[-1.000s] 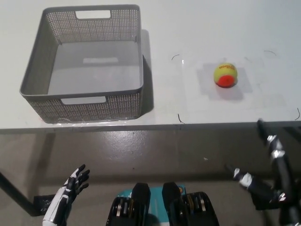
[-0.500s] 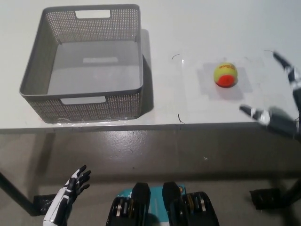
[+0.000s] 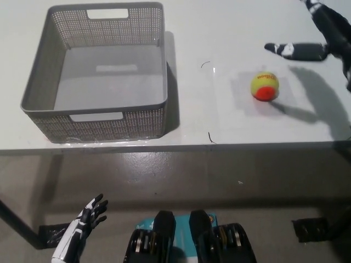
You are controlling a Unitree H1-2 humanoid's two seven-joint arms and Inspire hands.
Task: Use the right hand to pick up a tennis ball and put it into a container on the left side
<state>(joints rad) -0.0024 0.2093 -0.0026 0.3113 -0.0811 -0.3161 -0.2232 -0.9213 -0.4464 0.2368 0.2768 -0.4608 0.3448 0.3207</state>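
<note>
A yellow-green ball with an orange lower half sits on the white table, well right of the empty grey mesh basket. The black right hand hovers above and right of it, fingers spread, holding nothing. The white left hand rests low, fingers apart.
</note>
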